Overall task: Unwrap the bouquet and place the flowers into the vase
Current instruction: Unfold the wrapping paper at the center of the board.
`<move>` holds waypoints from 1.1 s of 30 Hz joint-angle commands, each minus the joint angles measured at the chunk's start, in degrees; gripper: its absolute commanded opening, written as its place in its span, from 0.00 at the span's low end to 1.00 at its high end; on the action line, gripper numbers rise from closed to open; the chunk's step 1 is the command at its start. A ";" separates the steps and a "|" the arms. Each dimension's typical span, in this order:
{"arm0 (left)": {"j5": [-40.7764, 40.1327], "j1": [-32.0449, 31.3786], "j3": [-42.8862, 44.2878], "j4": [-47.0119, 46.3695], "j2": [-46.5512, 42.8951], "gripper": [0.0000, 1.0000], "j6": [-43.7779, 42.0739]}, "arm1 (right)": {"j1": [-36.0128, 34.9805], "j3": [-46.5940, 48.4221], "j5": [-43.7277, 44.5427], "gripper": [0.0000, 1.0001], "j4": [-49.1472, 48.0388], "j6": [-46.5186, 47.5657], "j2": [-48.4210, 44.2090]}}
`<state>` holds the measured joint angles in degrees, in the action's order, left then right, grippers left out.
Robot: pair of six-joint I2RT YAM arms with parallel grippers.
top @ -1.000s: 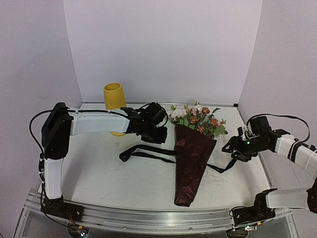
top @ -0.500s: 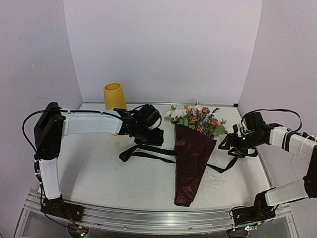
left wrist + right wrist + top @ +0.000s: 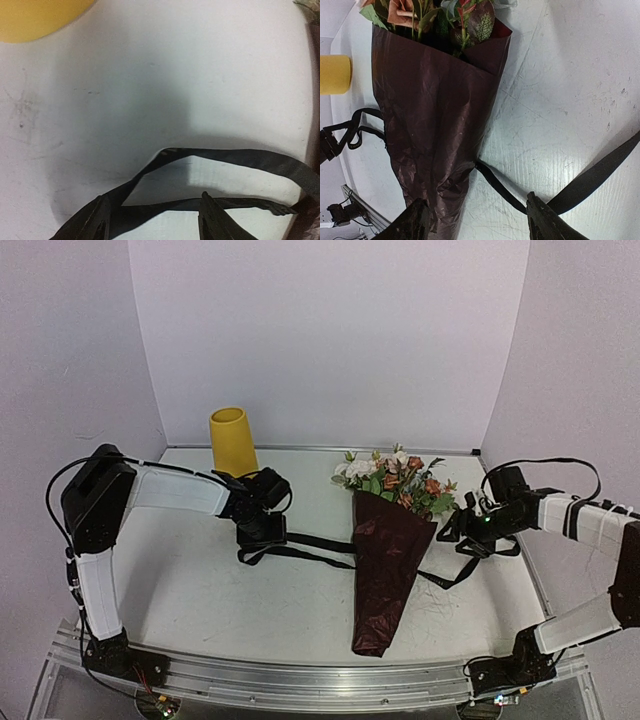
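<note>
Black ribbon (image 3: 225,156) loop: straddling it with the left gripper (image 3: 152,212), fingers standing apart, clamping nothing. Leaving the yellow vase (image 3: 232,440) upright on the white table (image 3: 190,580), beyond that gripper and slightly to its left. Hovering the right gripper (image 3: 477,212) low over the ribbon's other tail, jaws likewise parted, holding nothing. Showing the bouquet (image 3: 430,115) lying flat to the left of the right gripper, between both grippers, wrapped in dark red paper, with the flowers (image 3: 395,478) protruding at the end farther from the arm bases.

Looped black ribbon (image 3: 235,157) on white table (image 3: 150,75), crossing between parted tool (image 3: 154,212); yellow vase (image 3: 35,17) top-left
</note>
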<state>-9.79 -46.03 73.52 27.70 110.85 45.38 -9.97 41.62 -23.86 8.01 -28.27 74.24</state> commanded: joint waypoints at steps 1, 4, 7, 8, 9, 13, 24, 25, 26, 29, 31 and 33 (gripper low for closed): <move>-3.13 3.49 -5.50 2.26 -7.52 0.58 4.33 | -0.42 1.69 -0.96 0.67 0.11 0.21 0.89; -1.65 7.89 -10.45 2.37 -11.37 0.56 6.41 | -0.76 1.46 -1.10 0.67 -0.85 -0.54 1.49; -2.44 10.72 -14.04 2.45 -15.65 0.55 7.03 | -1.33 1.62 -1.10 0.68 -1.47 -0.93 2.54; -3.29 11.21 -15.06 2.55 -17.12 0.55 7.31 | -1.47 1.72 -1.06 0.68 -1.64 -1.06 2.80; -4.21 11.62 -16.03 2.68 -18.74 0.55 7.78 | -1.65 1.81 -0.97 0.68 -1.80 -1.17 3.04; -6.83 13.48 -20.01 3.15 -24.93 0.54 11.08 | -2.40 2.34 -0.82 0.68 -2.36 -1.53 4.11; 7.26 12.92 -16.26 -4.84 -26.87 0.64 -1.80 | -3.82 3.94 -1.80 0.66 -6.14 -3.72 10.64; 7.91 12.32 -15.97 -6.10 -26.84 0.64 -1.51 | -4.35 4.53 -1.60 0.65 -6.41 -3.94 11.37; 8.52 11.56 -15.89 -7.56 -26.73 0.64 -1.15 | -5.00 5.12 -1.16 0.65 -6.50 -4.06 12.17; 8.49 8.72 -15.13 -10.30 -25.85 0.63 -0.09 | -6.90 7.18 0.45 0.62 -6.51 -4.61 14.57; 7.82 6.43 -14.52 -11.76 -24.87 0.63 0.44 | -7.64 7.98 1.25 0.60 -6.51 -5.41 15.78; 7.40 3.83 -14.07 -12.92 -23.63 0.63 1.45 | -7.89 8.64 2.34 0.59 -6.49 -6.67 16.66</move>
<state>-3.10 -38.05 56.46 20.40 85.13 46.32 -16.82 47.37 -23.70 0.71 -32.57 89.28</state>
